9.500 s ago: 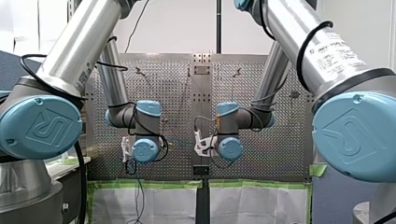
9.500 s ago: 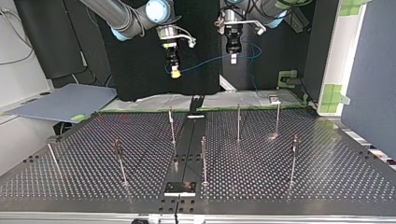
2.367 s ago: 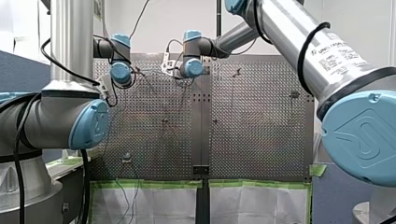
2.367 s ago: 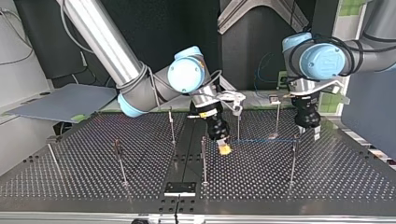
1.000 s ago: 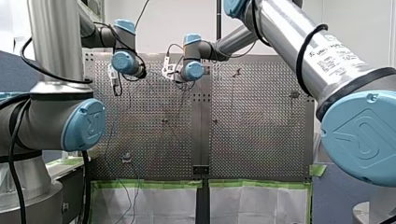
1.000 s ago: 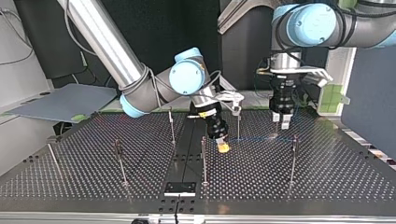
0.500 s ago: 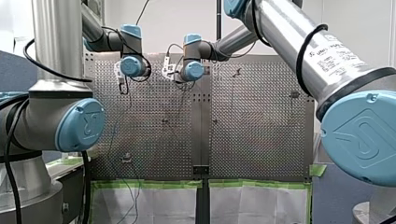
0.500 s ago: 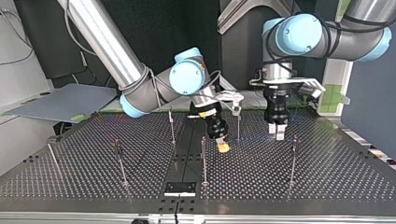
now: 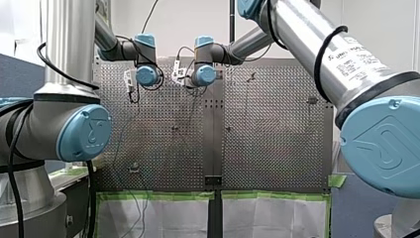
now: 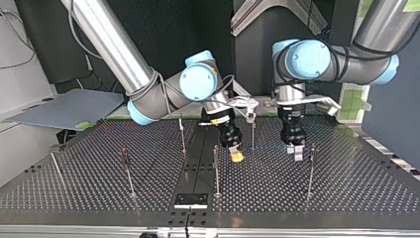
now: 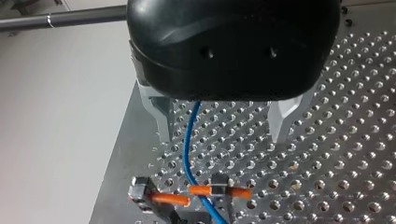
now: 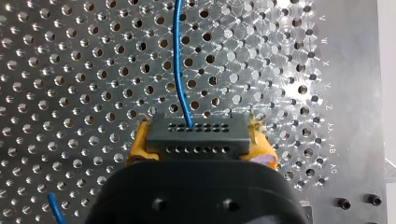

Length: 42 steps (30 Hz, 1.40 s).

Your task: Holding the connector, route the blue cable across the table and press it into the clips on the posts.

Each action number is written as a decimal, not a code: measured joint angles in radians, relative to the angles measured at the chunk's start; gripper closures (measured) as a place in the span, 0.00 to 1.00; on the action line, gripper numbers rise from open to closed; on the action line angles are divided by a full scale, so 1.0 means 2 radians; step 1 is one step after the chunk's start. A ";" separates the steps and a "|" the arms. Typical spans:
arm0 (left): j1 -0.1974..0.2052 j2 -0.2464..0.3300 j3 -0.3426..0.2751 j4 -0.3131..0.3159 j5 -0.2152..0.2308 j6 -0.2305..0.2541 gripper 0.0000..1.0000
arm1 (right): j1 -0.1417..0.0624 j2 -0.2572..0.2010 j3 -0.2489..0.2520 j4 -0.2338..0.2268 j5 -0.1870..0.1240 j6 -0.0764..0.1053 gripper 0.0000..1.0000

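Note:
My right gripper [image 12: 201, 143] is shut with its yellow pads [image 12: 263, 148] on the black connector [image 12: 194, 135]. The blue cable [image 12: 180, 60] leaves the connector's top face. In the top view this gripper [image 10: 236, 155] hovers beside the middle post [image 10: 216, 168]. From it the cable [image 10: 270, 148] runs level toward the right post [image 10: 311, 166]. My left gripper [image 10: 295, 151] hangs over that stretch, just left of the post. Its metal fingers [image 11: 163, 122] stand open astride the cable [image 11: 187, 149], which crosses an orange-wired clip [image 11: 215, 190] just ahead of them.
Several thin posts stand on the perforated table [image 10: 346, 188], among them two back posts [image 10: 253, 130] [image 10: 182, 131] and a left one [image 10: 127, 171]. A black strip [image 10: 195, 163] runs down the table's middle to a small plate [image 10: 190, 200].
In the top view my left gripper has come down and toward the camera, to the cable beside the right post. My right gripper has held still with the connector.

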 joint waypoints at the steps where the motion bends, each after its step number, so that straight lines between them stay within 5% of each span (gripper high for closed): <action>1: 0.000 -0.001 0.001 0.002 0.000 0.000 0.00 | 0.000 0.000 0.000 0.000 0.000 0.000 1.00; 11: 0.004 -0.011 0.003 0.007 0.011 -0.007 0.04 | 0.000 0.000 0.000 0.000 0.000 0.000 1.00; 13: 0.004 -0.012 0.003 0.006 0.016 -0.015 0.41 | 0.000 0.000 0.000 0.000 0.000 0.000 1.00; 14: 0.004 -0.012 0.003 0.006 0.017 -0.019 0.41 | 0.000 0.000 0.000 0.000 0.000 0.000 1.00; 16: 0.004 -0.012 0.003 0.005 0.019 -0.028 0.78 | 0.000 0.000 0.000 0.001 0.000 0.000 1.00; 17: 0.004 -0.012 0.003 0.005 0.018 -0.031 0.78 | 0.000 0.000 0.000 0.001 0.000 0.000 1.00; 19: 0.004 -0.012 0.003 0.004 0.017 -0.037 1.00 | 0.000 0.000 0.000 0.001 0.000 0.000 1.00; 32: -0.001 -0.012 0.000 -0.016 0.004 -0.044 1.00 | 0.000 0.000 0.001 0.003 0.000 0.000 1.00; 42: -0.004 -0.012 -0.042 0.003 -0.003 -0.048 1.00 | 0.000 0.001 0.020 0.010 0.001 0.000 1.00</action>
